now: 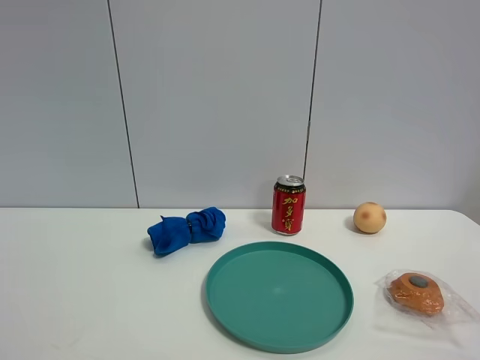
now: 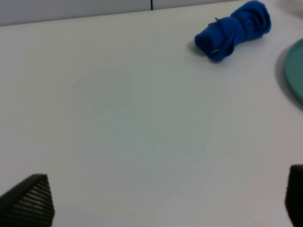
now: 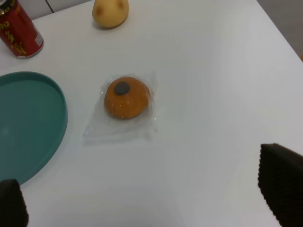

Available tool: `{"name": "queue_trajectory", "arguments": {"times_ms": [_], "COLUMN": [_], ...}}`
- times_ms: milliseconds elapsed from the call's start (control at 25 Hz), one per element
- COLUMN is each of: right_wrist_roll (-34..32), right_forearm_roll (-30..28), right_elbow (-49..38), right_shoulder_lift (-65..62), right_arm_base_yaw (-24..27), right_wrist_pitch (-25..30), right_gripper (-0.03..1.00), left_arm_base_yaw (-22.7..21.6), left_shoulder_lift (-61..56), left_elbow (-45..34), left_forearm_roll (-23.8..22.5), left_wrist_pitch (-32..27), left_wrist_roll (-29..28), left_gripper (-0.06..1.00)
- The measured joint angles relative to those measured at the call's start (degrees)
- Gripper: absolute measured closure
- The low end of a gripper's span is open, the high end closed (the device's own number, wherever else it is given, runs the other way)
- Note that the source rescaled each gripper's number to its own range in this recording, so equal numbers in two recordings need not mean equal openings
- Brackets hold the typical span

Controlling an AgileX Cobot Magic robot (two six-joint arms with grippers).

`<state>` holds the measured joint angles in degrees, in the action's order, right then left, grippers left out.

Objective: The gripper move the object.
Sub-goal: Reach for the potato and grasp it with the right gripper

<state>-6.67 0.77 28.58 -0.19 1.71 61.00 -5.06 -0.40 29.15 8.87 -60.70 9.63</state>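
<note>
The object, a small tan-yellow peach-like ball (image 1: 370, 217) with reddish blotches, rests on the white table at the back right, to the right of the red can. It also shows in the right wrist view (image 3: 110, 12), well beyond the fingers. My right gripper (image 3: 147, 194) is open and empty, its dark fingertips (image 3: 281, 187) wide apart above the table near the wrapped pastry. My left gripper (image 2: 161, 198) is open and empty over bare table, its fingertips (image 2: 28, 201) wide apart. Neither arm shows in the exterior high view.
A red can (image 1: 289, 205) stands at the back middle. A teal plate (image 1: 279, 296) lies in front of it. A blue rolled cloth (image 1: 187, 229) lies left of the can. An orange plastic-wrapped pastry (image 1: 416, 292) lies at the right, near the table's right edge.
</note>
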Motion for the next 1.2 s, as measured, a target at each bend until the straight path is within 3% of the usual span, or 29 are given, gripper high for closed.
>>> {"name": "queue_trajectory", "arguments": {"times_ms": [400, 840, 1200], "right_wrist_roll": [0.3, 8.4, 8.7], "right_forearm_roll": [1.4, 3.0, 1.9], "right_elbow": [1.1, 22.2, 29.7], "right_shoulder_lift": [1.7, 33.1, 58.2], "right_arm_base_yaw": [0.0, 0.0, 0.0], "right_wrist_pitch": [0.1, -5.9, -11.3], "right_gripper": [-0.03, -0.03, -0.03], "left_arm_base_yaw": [0.0, 0.0, 0.0], "left_shoulder_lift": [0.0, 0.0, 0.0], "left_elbow": [0.0, 0.0, 0.0], "left_forearm_roll": [0.0, 0.0, 0.0], "left_wrist_pitch": [0.0, 0.0, 0.0], "left_wrist_roll": [0.0, 0.0, 0.0], "left_gripper": [-0.06, -0.06, -0.06]}}
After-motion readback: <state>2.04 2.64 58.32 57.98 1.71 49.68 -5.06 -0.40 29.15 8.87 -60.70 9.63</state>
